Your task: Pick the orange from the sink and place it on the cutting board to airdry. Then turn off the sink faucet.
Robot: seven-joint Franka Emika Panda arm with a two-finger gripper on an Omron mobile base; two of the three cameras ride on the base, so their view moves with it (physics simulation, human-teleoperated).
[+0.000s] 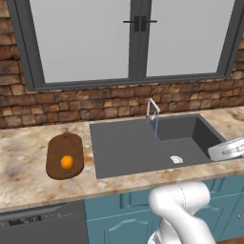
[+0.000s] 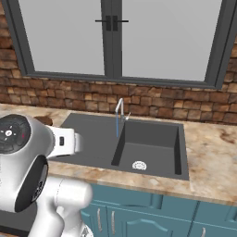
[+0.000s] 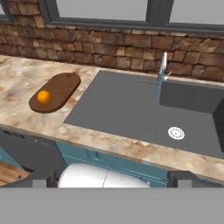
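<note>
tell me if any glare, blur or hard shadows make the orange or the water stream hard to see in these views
Left base view: flat, even light, no glare; the orange reads sharp on the cutting board. Hand view: soft but clear; the thin blue stream under the sink faucet stays visible. Right base view: no glare; the stream is faint.

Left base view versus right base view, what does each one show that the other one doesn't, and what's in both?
Left base view: the orange resting on the cutting board, on the counter left of the sink, and a dishwasher panel below the counter.

Right base view: the bare counter stretch right of the sink, and the arm's big dark-capped joint up close.

Both: the sink, the sink faucet with its blue stream running, the white drain mark, the brick wall and window.
</note>
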